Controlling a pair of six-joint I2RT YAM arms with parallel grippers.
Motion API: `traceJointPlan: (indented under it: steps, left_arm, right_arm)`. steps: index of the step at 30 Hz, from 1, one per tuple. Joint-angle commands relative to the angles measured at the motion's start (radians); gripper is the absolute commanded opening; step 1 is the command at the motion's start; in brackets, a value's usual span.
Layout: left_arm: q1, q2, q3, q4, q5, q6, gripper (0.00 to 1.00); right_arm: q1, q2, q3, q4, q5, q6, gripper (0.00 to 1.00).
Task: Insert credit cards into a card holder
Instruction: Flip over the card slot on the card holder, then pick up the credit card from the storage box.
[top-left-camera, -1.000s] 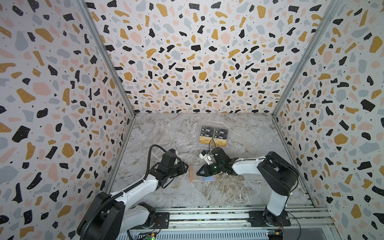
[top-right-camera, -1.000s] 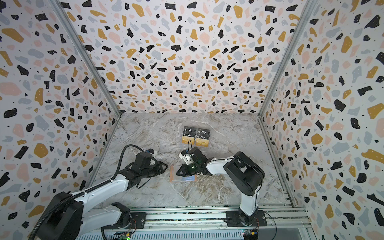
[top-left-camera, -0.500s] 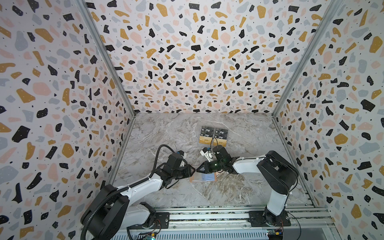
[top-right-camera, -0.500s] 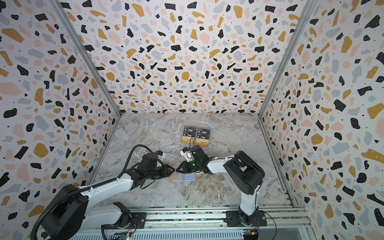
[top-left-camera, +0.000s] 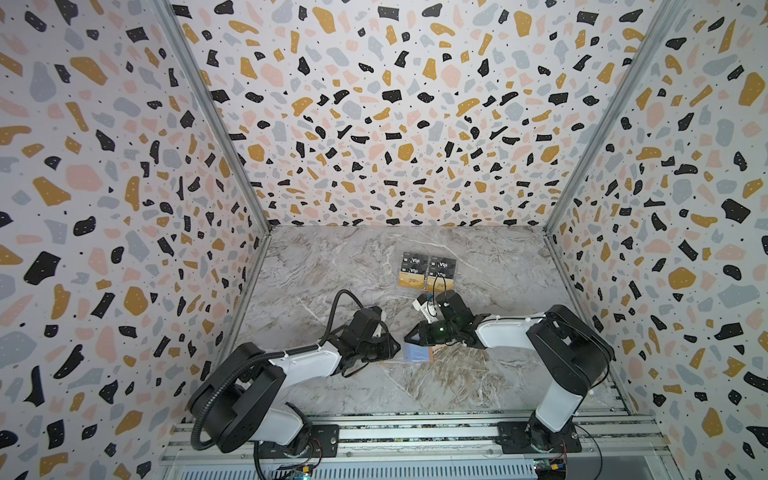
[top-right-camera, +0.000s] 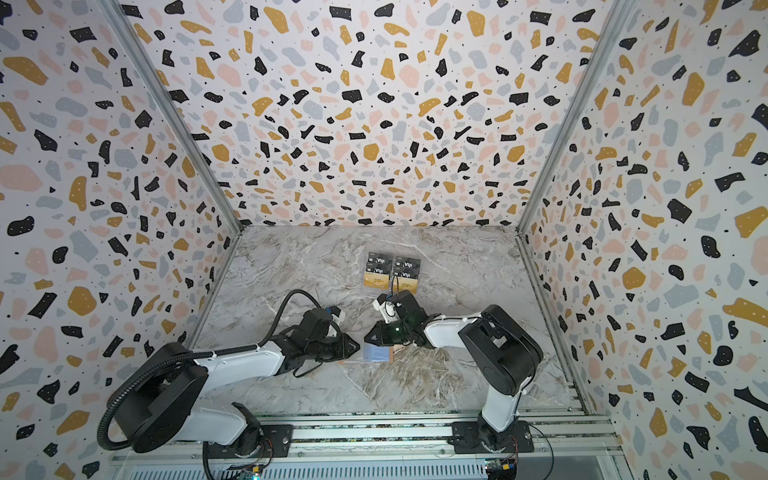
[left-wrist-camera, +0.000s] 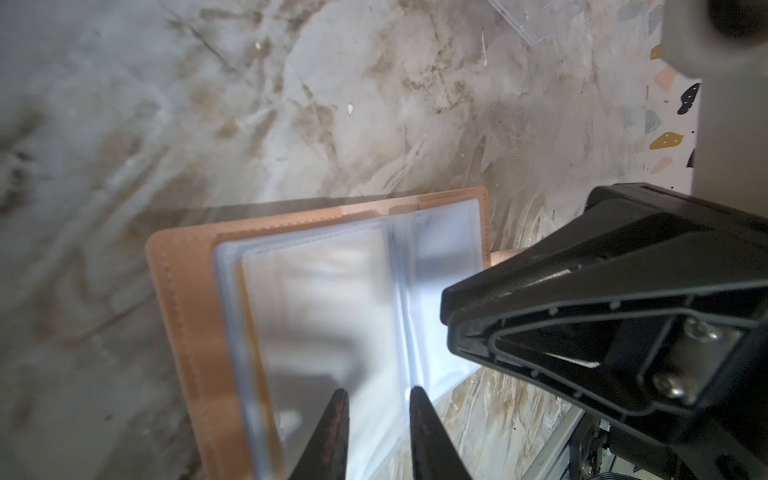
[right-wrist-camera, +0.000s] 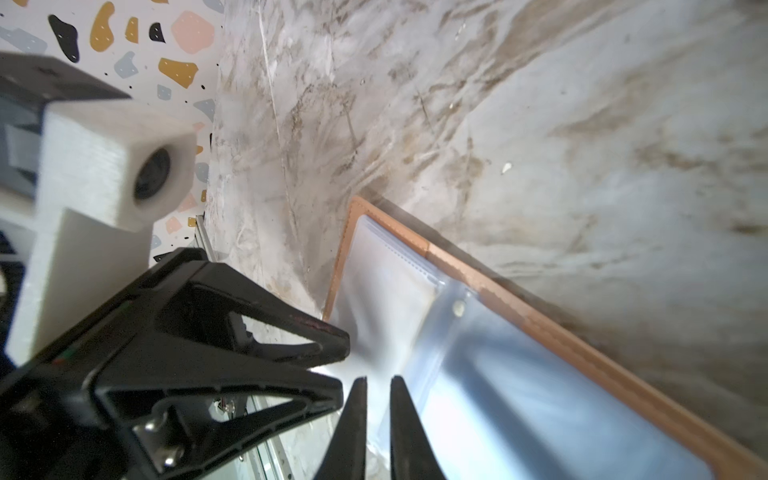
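Speckled terrazzo walls (top-left-camera: 374, 104) box in a marble table (top-left-camera: 332, 266). At the far middle stands a clear stand (left-wrist-camera: 536, 20) with gold cards (top-left-camera: 409, 281) in front of black cards (top-left-camera: 415, 262). We see no card in either gripper.

The holder (top-left-camera: 417, 354) lies open at the near middle, sleeves up. The left gripper (top-left-camera: 397, 345) reaches it from the left, the right gripper (top-left-camera: 409, 336) from the right. We judge the work is at readying a sleeve. The gold cards in the stand are yet to be picked and slid in.

The left wrist view shows the left fingers (left-wrist-camera: 332, 436) slightly apart over the sleeves. It also shows a yellowish strip to one side of them, perhaps a card already in, but too blurred to say. The right wrist view shows the right fingers (right-wrist-camera: 353, 424) nearly together at a sleeve's edge; we cannot tell whether they pinch it. Only the top views show the cards.
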Motion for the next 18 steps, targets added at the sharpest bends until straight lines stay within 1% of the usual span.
traceJointPlan:
  steps: [1,9,14,16,18]
  left_arm:
    - [-0.005,0.013,0.020,-0.032,-0.035,0.037,0.27]
    - [-0.003,-0.001,0.018,-0.082,-0.076,0.068,0.26]
    - [-0.003,-0.009,0.055,-0.066,-0.032,0.062,0.29]
    - [0.000,-0.015,0.073,-0.062,-0.009,0.059,0.29]
    - [0.010,-0.025,0.089,-0.067,0.011,0.063,0.30]
  right_arm:
    - [0.000,0.002,-0.013,-0.048,0.033,-0.039,0.14]
    - [-0.006,0.014,-0.017,-0.100,0.059,-0.069,0.13]
    - [-0.007,-0.023,0.027,-0.138,0.057,-0.090,0.13]
    - [-0.010,-0.043,0.078,-0.201,0.070,-0.125,0.13]
    - [-0.022,-0.056,0.134,-0.265,0.075,-0.170,0.16]
